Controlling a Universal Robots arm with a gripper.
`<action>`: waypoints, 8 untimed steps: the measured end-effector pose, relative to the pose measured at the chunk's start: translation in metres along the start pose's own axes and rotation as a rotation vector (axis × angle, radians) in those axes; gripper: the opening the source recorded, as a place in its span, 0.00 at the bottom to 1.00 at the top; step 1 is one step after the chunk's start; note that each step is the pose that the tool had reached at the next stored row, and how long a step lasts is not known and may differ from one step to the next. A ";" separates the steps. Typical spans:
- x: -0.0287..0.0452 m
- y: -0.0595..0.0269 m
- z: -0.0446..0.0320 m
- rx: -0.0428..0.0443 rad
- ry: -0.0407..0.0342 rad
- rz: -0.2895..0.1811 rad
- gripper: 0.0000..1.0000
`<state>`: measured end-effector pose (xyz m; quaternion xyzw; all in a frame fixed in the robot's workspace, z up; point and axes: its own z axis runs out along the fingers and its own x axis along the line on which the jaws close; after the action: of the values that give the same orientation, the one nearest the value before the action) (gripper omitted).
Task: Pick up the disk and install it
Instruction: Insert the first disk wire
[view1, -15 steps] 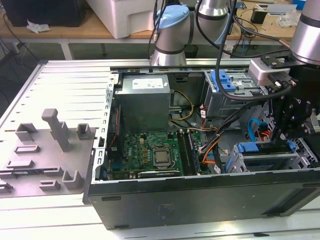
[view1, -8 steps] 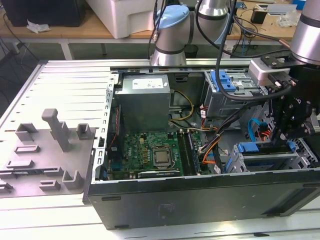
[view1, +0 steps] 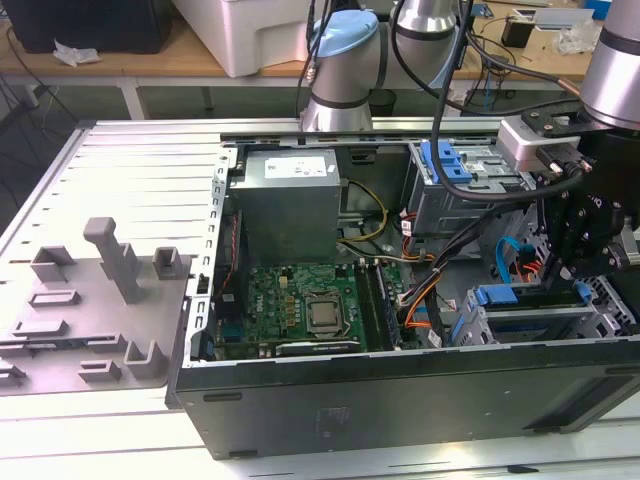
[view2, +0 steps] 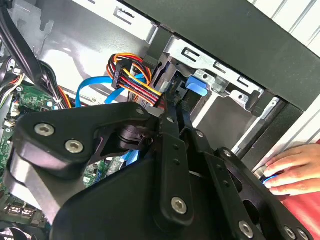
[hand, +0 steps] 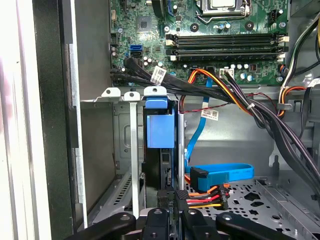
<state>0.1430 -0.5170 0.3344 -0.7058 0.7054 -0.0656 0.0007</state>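
Hidden parts: the disk (hand: 161, 150) is sitting mostly inside the metal drive cage (hand: 125, 145), so only its blue caddy tab and a dark edge below it are showing in the first wrist view; its label face is not showing. In the exterior view the gripper (view1: 585, 250) is reaching down from behind the bay, and the blue caddy top (view1: 500, 296) and the disk's dark edge are showing beside it.

Cut off: the arm's black links are covering much of the second wrist view, and a person's hand (view2: 290, 170) is lying at that picture's edge, outside the case wall, partly out of frame.

Disk look: a blue plastic frame with a squared pull tab, standing on edge in a slot of the cage, with a thin dark body running down behind the tab.

Disk place: in the drive cage at the corner of the open computer case (view1: 400, 385), at the exterior view's right, near the motherboard (view1: 300, 310) and just beside the bundle of coloured power wires (hand: 210, 192).

Fingers: the two black fingertips (hand: 170, 200) are sitting close together at the disk's near edge, appearing to be pinching it, though the contact itself is hard to make out.

Nearby: a blue flat cable (hand: 225, 172) is lying on the case floor beside the cage.
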 end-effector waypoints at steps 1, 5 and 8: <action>0.0000 0.0000 0.0001 -0.0001 -0.0003 0.000 0.17; 0.0001 0.0001 -0.0004 0.0000 -0.0002 0.000 0.30; 0.0001 0.0000 -0.0018 0.0000 -0.0004 0.000 0.36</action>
<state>0.1428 -0.5170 0.3362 -0.7058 0.7054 -0.0655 0.0008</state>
